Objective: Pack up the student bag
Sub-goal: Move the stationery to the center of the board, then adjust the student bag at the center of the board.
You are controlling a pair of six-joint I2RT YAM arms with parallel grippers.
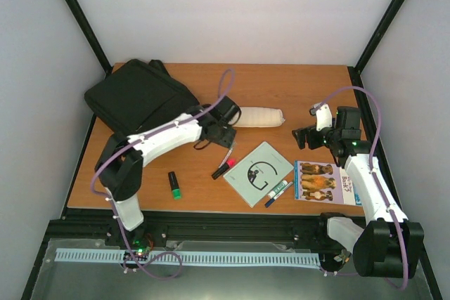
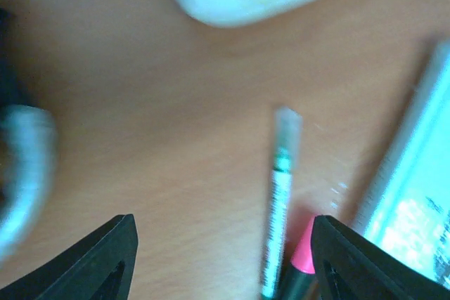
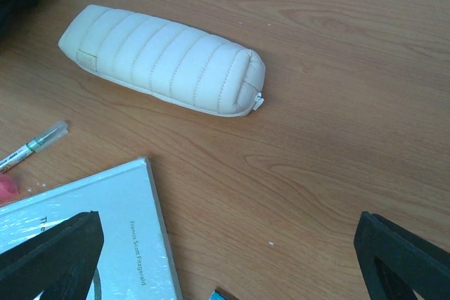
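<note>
Left end effector (image 2: pixel 225 261) hung with jaws apart and empty near the student bag (image 1: pixel 137 96), which looked soft and floppy, probably best pinched at a fabric edge.

The left arm (image 1: pixel 165 137) reaches forward and to the right, its forearm nearly level and its wrist bent down. The left gripper (image 2: pixel 223 261) points downward with its jaws apart, gripping nothing. The right arm (image 1: pixel 365 180) extends forward, wrist turned left. The right gripper (image 3: pixel 225 258) is spread wide (empty too).
</note>
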